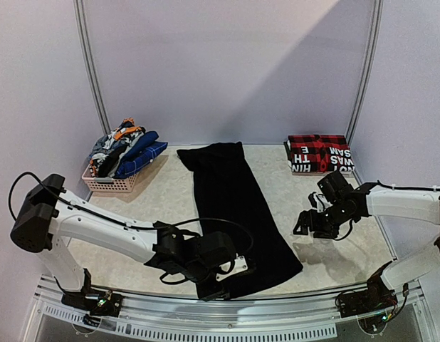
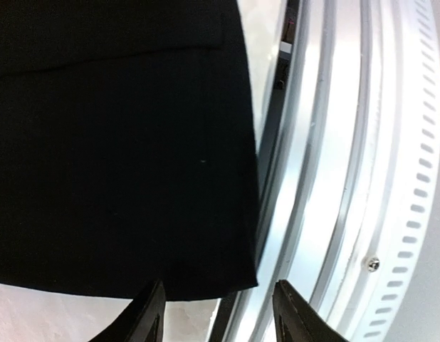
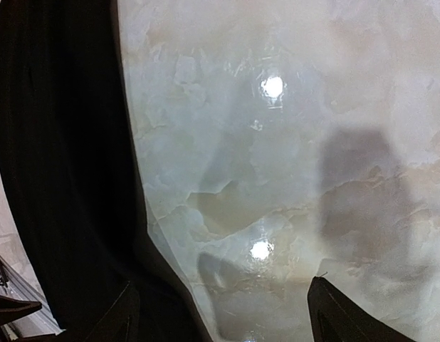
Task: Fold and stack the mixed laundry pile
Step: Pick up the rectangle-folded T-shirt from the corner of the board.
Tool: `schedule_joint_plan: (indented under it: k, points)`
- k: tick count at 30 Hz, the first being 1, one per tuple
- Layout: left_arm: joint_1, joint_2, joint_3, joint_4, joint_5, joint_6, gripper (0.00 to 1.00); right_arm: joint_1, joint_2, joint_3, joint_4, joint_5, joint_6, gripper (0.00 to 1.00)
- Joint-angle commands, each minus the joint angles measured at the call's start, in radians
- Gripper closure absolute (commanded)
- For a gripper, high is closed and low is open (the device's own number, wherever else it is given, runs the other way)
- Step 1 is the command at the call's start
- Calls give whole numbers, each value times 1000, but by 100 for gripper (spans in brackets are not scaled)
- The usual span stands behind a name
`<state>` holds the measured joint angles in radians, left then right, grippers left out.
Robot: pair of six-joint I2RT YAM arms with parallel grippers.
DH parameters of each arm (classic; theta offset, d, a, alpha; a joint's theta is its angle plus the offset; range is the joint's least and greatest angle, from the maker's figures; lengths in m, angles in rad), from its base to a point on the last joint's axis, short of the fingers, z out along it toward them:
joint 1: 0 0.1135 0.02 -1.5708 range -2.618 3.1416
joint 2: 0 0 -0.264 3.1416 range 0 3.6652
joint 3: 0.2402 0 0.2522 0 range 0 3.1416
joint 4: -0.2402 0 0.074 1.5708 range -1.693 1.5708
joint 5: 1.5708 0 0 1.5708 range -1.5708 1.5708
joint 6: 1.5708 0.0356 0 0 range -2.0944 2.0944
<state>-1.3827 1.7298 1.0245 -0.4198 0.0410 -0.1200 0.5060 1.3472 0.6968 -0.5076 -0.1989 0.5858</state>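
- Black trousers lie flat on the tabletop. Long axis runs from far centre to the near edge, slanting a little toward the right arm's side as it comes near
- Rest of the laundry pile is heaped in the pale basket at far left, well apart from both arms. One red-and-black folded piece sits at far right
- Left tool is low over the near end of the trousers. In the left wrist view the hem lies just ahead of the left tool, its corner between the two fingers and close to the metal rail
- Left jaws stand apart with a gap showing between them. No cloth is pinched that I can see
- Right tool hangs over bare tabletop just beside the trousers' right edge, about midway along, and does not touch the cloth. Right wrist view: jaws spread wide, right tool over pale stone, black cloth off to its left
- Judgement: the step in hand is taking the near hem for a lengthwise fold. The left arm is the nearer one and already sits on the long axis, so a lift and carry toward the far end would follow the cloth
- Risk: the hem corner is close to the rail, so a shallow bite may slip
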Motion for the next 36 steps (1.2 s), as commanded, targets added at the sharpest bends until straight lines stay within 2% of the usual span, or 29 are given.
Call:
schedule_joint_plan:
  k: [1, 7, 26, 36]
  points:
    - [-45, 17, -8, -2, 0, -18, 48, 15, -52, -32, -9, -20, 3, 18]
    - [-68, 58, -2, 21, -21, -26, 53, 17, -81, -64, -7, -23, 12, 18]
    - [-67, 101, 0, 25, -38, -21, 99, 45, -60, -94, 7, -86, 0, 23]
    - [-65, 88, -13, 38, -64, -19, 100, 71, -48, -129, 39, -159, -7, 25]
